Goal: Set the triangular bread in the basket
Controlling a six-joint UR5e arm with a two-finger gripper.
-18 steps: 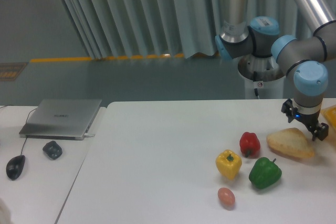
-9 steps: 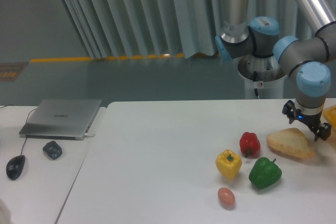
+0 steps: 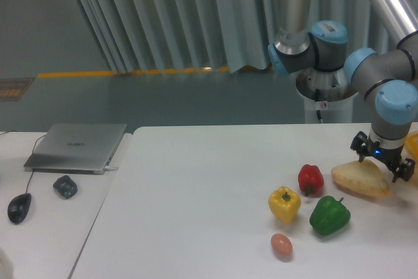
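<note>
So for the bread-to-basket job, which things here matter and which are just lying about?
Job: triangular bread; basket, only its edge showing at the frame's right; gripper.
Lying about: red pepper; yellow pepper; green pepper; egg; laptop; mouse.

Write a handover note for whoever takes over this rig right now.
Gripper: open above the right end of the bread, not holding it.
Bread: lying on the table, right of the red pepper.
Basket: only a yellow-orange corner shows at the right frame edge, just beyond the bread.
Under way: approach to the bread.
Left: grip it, lift, carry right, release in the basket.
</note>
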